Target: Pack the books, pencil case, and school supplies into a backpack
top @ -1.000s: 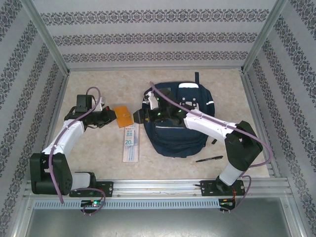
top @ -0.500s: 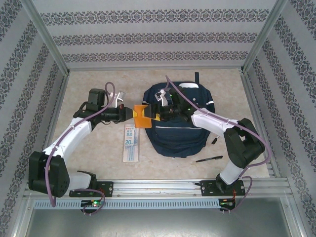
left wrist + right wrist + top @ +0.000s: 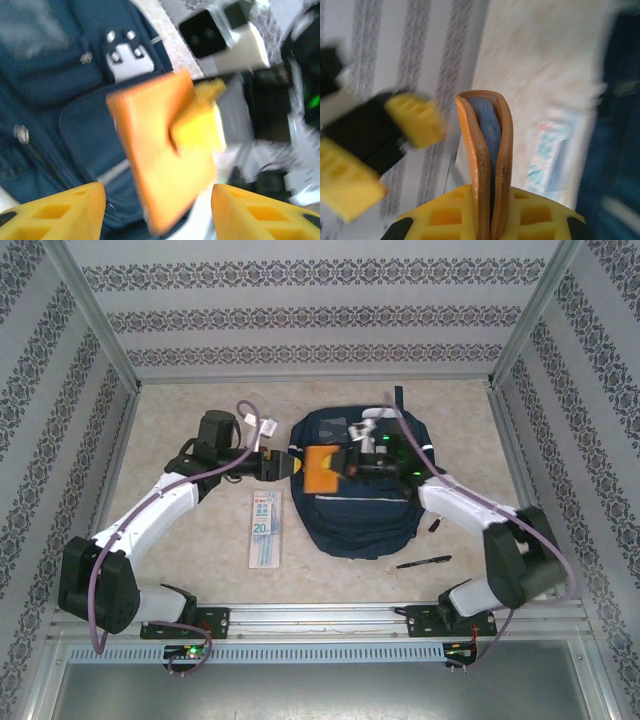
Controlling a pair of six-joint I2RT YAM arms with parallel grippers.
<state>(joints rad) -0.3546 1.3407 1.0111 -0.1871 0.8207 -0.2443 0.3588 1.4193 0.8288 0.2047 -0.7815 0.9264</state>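
Note:
The orange square piece (image 3: 322, 470) hangs over the upper left of the navy backpack (image 3: 362, 520). My right gripper (image 3: 345, 464) is shut on its right edge, and in the right wrist view the piece (image 3: 485, 145) stands pinched edge-on between the yellow fingers (image 3: 450, 215). My left gripper (image 3: 292, 467) sits just left of the piece with its jaws open. The left wrist view shows the piece (image 3: 160, 150) free ahead of those fingers (image 3: 60, 210). The packaged ruler set lies left of the backpack, and the black pen (image 3: 423, 562) at its lower right. The books are out of view.
Patterned walls and metal posts (image 3: 108, 335) close in the beige table (image 3: 200, 420) on three sides. Both arm bases stand on the rail (image 3: 320, 620) at the near edge. Bare tabletop lies behind the backpack and at the far left.
The orange piece travelled right, from the table onto the backpack. My left gripper carried it there and opened off it. My right gripper closed on its other edge.

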